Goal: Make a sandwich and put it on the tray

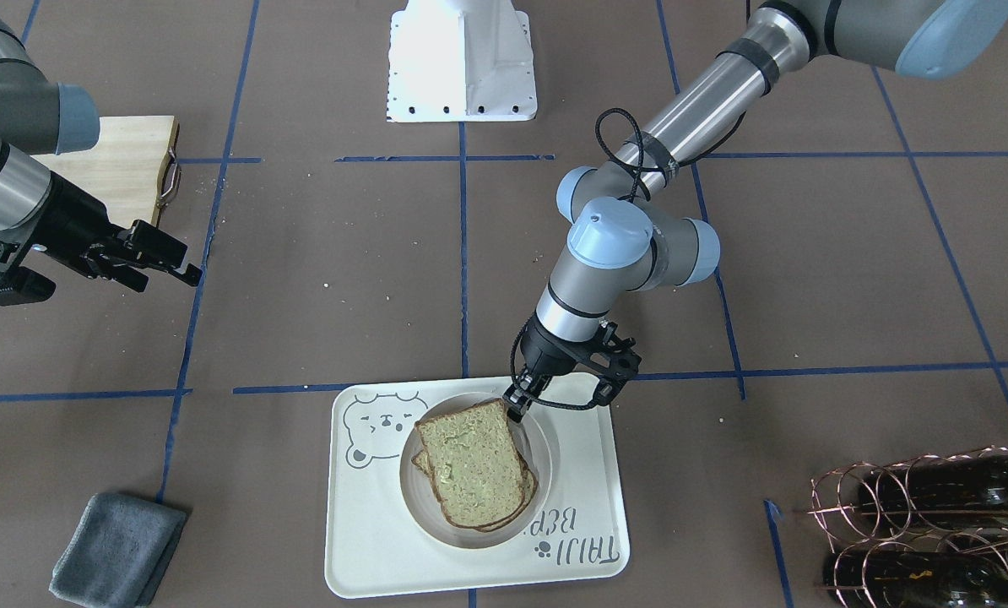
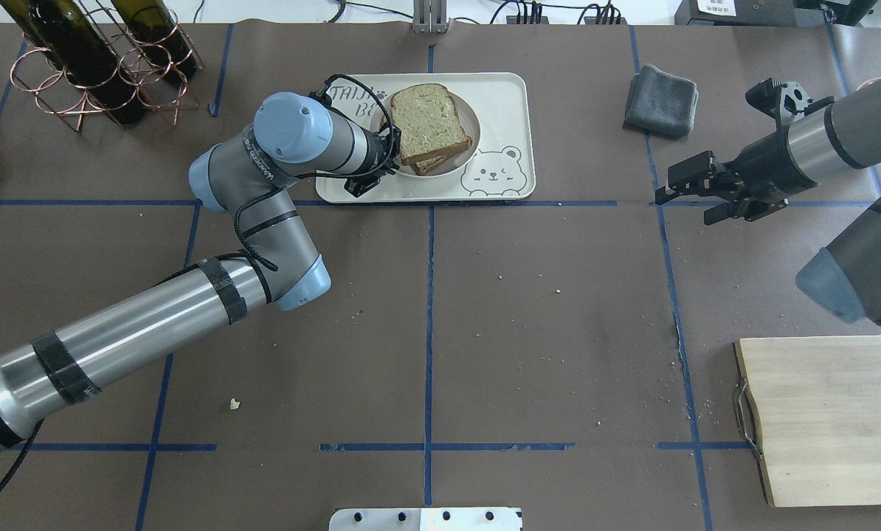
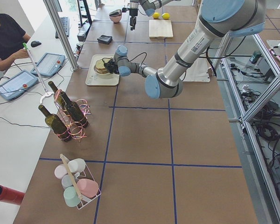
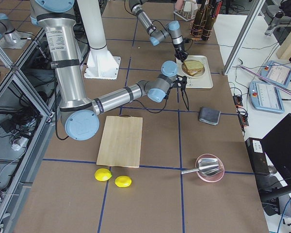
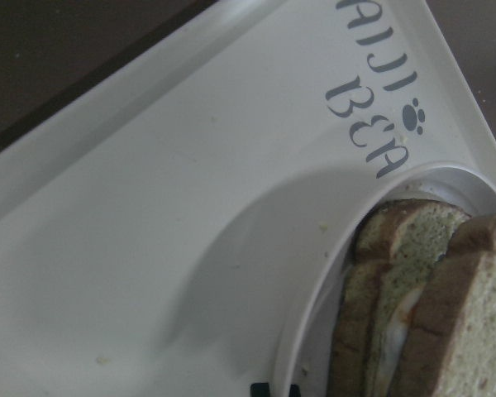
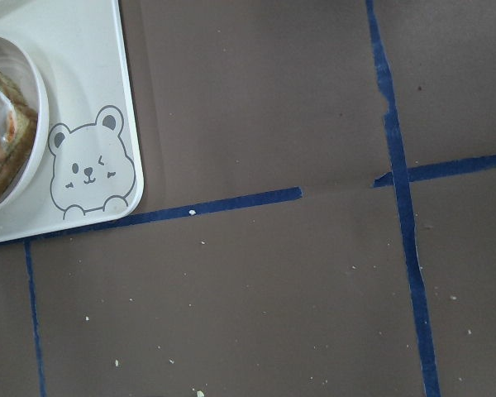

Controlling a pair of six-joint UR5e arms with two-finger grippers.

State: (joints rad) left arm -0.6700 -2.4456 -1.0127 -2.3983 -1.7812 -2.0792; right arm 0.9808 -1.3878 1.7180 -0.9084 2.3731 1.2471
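sandwich (image 1: 474,464) lies on tray (image 1: 369,532), just beside left tool (image 1: 517,409).

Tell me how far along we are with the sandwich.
Done: the sandwich is stacked, egg between the slices, on a plate sitting in the tray. In hand: the left gripper is at the plate's rim, jaws nearly closed. The right gripper hangs open, aside. Left: probably just backing off.

Egg (image 5: 394,318) mostly hidden between the two slices of the sandwich (image 1: 477,463), only a pale sliver showing; left gripper (image 1: 518,407) jaws nearly closed; in the overhead view its wrist covers part of the lettering (image 2: 359,102) at the corner of the tray (image 2: 503,103).
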